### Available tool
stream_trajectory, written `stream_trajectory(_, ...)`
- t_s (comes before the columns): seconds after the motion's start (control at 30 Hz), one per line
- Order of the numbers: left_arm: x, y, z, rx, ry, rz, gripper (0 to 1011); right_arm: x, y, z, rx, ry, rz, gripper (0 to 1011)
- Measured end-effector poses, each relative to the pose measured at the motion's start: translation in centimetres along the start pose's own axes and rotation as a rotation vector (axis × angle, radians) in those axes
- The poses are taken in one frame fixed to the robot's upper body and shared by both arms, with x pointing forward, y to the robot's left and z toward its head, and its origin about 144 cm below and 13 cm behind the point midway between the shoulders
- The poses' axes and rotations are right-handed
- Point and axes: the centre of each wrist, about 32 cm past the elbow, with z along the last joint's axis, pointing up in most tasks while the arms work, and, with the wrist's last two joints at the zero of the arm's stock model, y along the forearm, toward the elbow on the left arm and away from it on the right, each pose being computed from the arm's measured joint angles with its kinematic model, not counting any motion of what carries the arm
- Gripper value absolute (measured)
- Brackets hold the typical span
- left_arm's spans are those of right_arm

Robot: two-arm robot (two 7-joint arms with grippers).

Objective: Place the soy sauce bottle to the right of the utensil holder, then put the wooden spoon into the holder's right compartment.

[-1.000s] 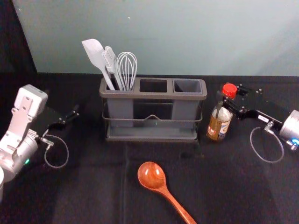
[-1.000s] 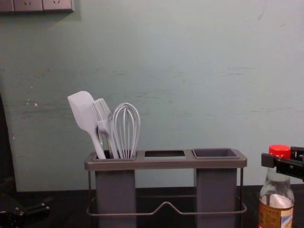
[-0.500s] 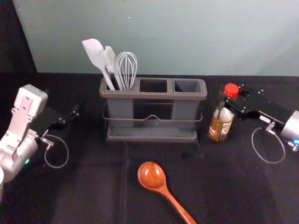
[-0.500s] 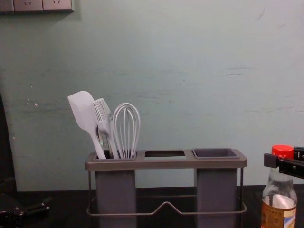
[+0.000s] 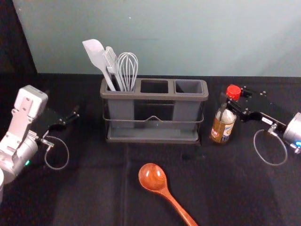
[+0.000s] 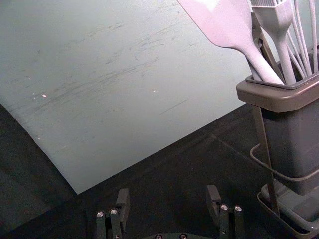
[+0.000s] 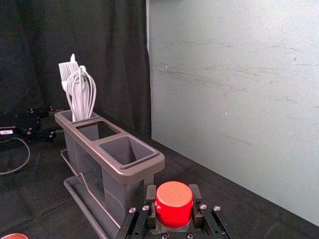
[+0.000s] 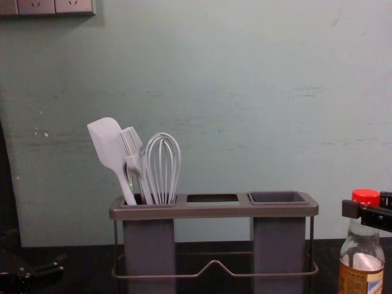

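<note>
My right gripper [image 5: 231, 102], at the right, is shut on the neck of the soy sauce bottle [image 5: 222, 127], just right of the utensil holder [image 5: 154, 95]. The right wrist view has the right gripper [image 7: 173, 199] with a finger on each side of the red cap [image 7: 174, 203]. The bottle looks upright; whether its base touches the table I cannot tell. In front of the holder lies the wooden spoon [image 5: 153, 177], bowl toward the holder. My left gripper [image 5: 71, 118] is parked at the left; the left wrist view shows the left gripper [image 6: 168, 200] open and empty.
White utensils, a spatula [image 5: 96, 55], a brush and a whisk [image 5: 128, 69], stand in the holder's left compartment. Its middle opening and right compartment [image 5: 189, 86] hold nothing visible. A pale wall [image 5: 188, 37] rises behind the dark table [image 5: 94, 188].
My right gripper and the soy sauce bottle have shifted together slightly to the right, away from the holder, and very slightly lower in the chest view. The left arm and spoon have stayed still.
</note>
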Motion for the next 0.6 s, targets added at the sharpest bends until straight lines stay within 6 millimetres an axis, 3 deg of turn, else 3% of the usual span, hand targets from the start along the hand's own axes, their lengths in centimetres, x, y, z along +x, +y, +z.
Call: stream_trajectory(0.6,0.00,0.00,0.00,0.000,0.000,0.000,1005,-0.01,0.02,0.05,0.000,-0.002,0.001,403)
